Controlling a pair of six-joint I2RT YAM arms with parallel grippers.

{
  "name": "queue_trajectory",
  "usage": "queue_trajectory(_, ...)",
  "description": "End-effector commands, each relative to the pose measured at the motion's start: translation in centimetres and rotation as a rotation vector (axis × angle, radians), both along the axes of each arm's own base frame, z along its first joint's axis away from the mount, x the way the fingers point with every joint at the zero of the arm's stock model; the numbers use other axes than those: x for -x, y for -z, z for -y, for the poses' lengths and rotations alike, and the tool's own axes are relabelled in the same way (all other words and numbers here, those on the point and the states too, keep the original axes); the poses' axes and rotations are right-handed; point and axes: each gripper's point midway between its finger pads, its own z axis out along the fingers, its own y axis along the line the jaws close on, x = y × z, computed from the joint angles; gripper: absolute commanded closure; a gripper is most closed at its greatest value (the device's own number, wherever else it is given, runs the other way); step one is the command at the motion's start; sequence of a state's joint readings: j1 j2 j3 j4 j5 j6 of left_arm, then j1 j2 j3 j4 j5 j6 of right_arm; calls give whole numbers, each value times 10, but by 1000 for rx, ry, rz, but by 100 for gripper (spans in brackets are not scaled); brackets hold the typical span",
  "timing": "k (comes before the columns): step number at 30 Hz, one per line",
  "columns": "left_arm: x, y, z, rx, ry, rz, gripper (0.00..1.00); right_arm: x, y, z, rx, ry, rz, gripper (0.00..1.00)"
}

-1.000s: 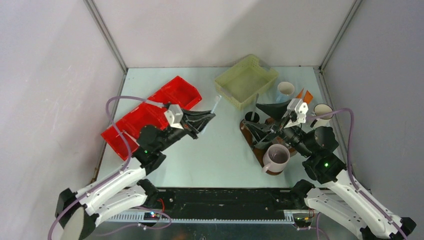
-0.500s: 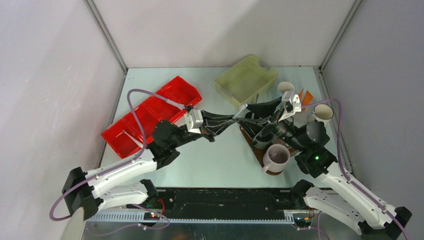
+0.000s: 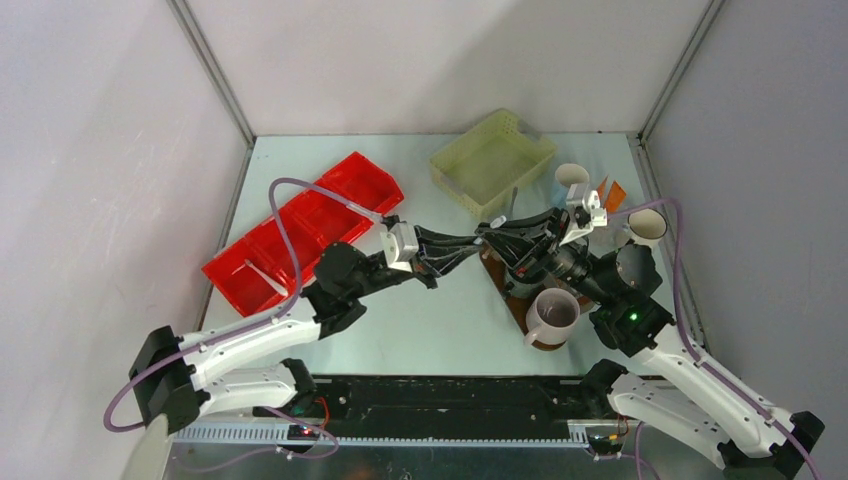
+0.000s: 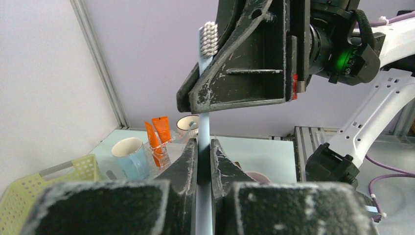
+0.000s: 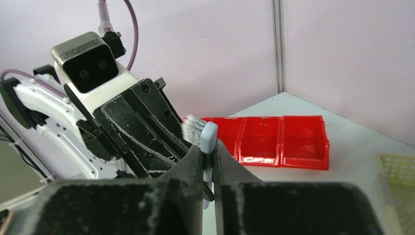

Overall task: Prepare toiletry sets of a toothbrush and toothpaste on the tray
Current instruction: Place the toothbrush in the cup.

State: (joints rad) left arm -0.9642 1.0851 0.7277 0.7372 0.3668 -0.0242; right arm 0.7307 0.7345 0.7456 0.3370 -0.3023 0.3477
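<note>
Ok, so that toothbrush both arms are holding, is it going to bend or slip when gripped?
Probably stiff: the toothbrush stands straight above the left fingers with no visible sag. Likely light, being so slim. Its narrow, smooth-looking handle might pivot or slip, as the right fingers pinch it just below the bristles.

The enclosure is lit brightly and evenly from overhead, only soft, faint shadows being cast on the table (image 3: 440,310), while in the wrist views the toothbrush (image 4: 204,129) is rendered sharp and the nearest foreground slightly softened.
</note>
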Motion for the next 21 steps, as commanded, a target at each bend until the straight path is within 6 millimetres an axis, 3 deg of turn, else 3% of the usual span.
queue_trajectory(1, 3, -30, -5, 53, -23, 80, 93, 6, -25, 6, -34, 9, 66, 100)
queue_trajectory(3, -4, -24, -8, 29, -59, 68, 84, 5, -23, 9, -16, 23, 79, 100)
queue_trajectory(7, -18, -12, -18, -13, -156, 26, 48, 3, -21, 19, 32, 86, 134, 100)
queue_trajectory(13, -46, 3, -53, -76, -392, -57, 20, -12, -5, 42, 155, 249, 184, 100)
queue_trajectory(17, -72, 23, -97, -150, -628, -173, 4, -35, 15, 64, 274, 412, 174, 100)
queue_trajectory(21, -90, 34, -156, -147, -850, -314, 0, -58, 43, 84, 392, 564, 101, 100)
